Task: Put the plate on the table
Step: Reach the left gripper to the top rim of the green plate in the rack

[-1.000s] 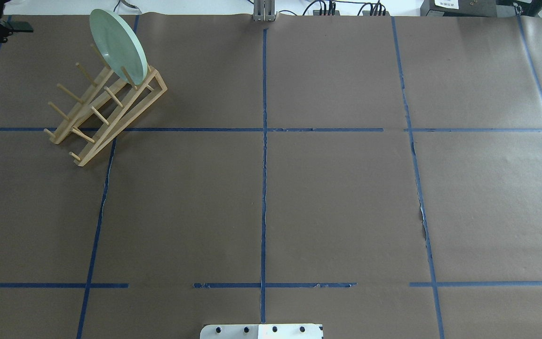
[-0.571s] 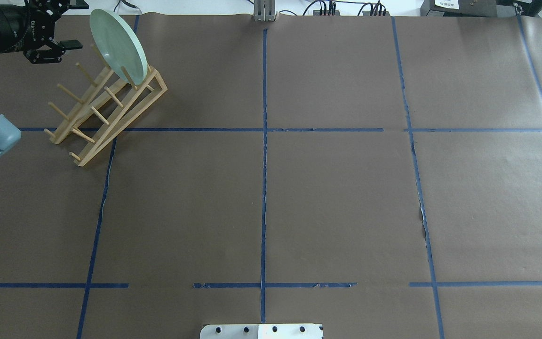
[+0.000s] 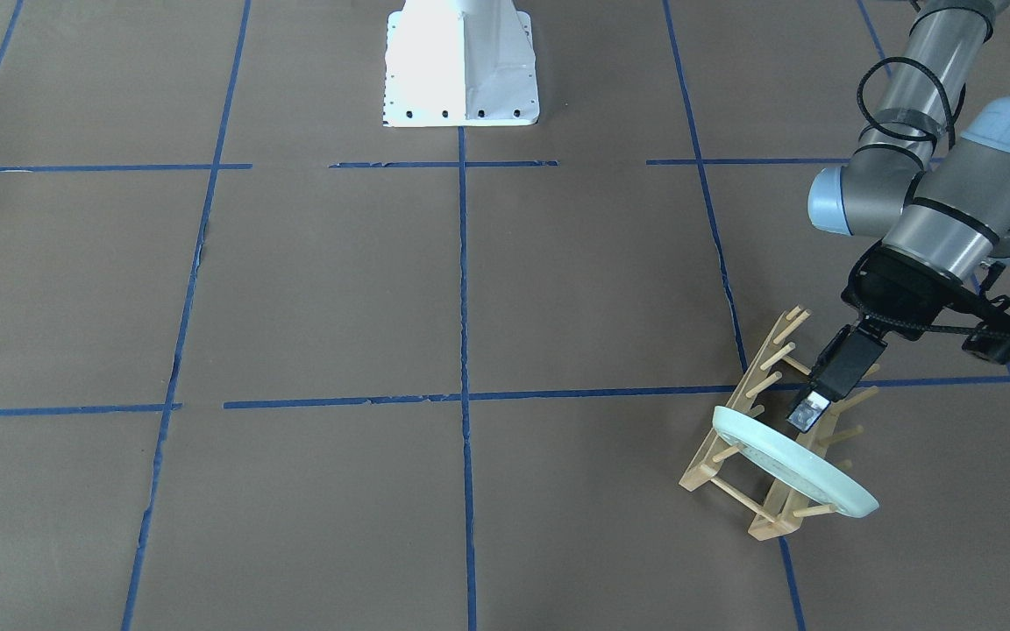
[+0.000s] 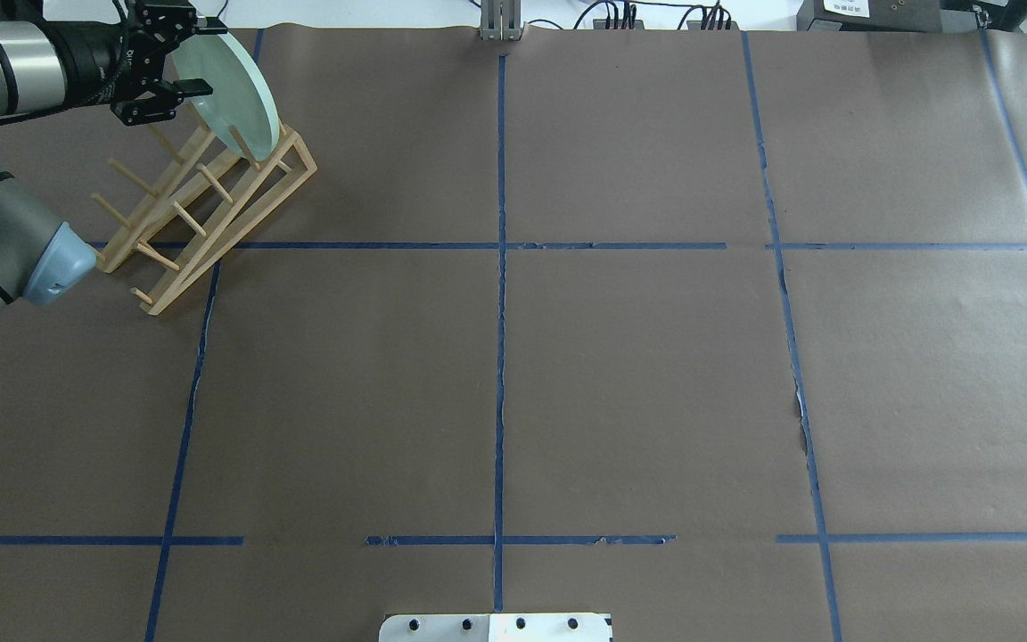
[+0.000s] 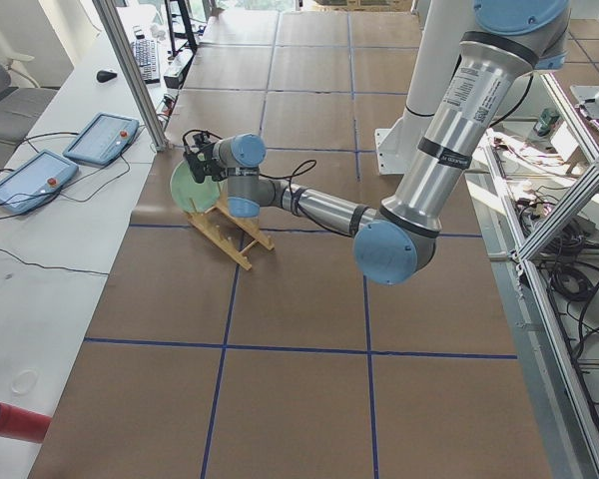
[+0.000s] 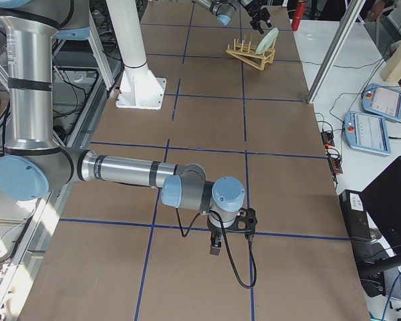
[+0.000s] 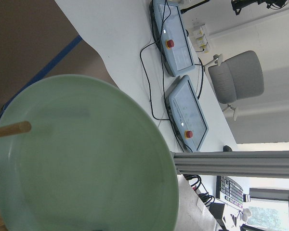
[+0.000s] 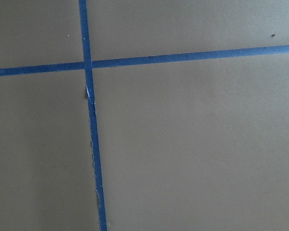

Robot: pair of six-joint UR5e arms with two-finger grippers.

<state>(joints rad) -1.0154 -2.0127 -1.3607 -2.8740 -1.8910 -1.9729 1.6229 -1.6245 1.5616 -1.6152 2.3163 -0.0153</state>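
Fingers (image 4: pixel 188 88) of the left gripper (image 4: pixel 208 55) stood spread apart at the upper edge of the round pale mint-green shallow plate (image 4: pixel 237 94). In the overhead view one finger sat on either side of its rim. Whether either pad touched the plate could not be told.

The plate stood on edge in the light wooden peg rack (image 4: pixel 210 205), leaning between the pegs at the rack's far end. This was in the far left part of the brown paper-covered table (image 4: pixel 638 383), on the robot's own left. Blue tape lines (image 4: pixel 500 357) marked the table into squares, and the rack's near end crossed one of them.

From the front-facing camera the plate (image 3: pixel 790 464) tilted across the rack (image 3: pixel 702 478), and one black finger (image 3: pixel 836 366) reached down close above its rim. The left wrist camera showed the plate's inner face (image 7: pixel 86 159) filling the lower left, with one round wooden peg (image 7: pixel 9 130) lying across it from the left edge.

The right gripper (image 6: pixel 215 249) hung low over the table, well apart from rack and plate. It appeared only in the side camera, so whether its claw was spread or closed could not be told. Its wrist camera showed brown paper and two crossing tape lines (image 8: pixel 89 62).
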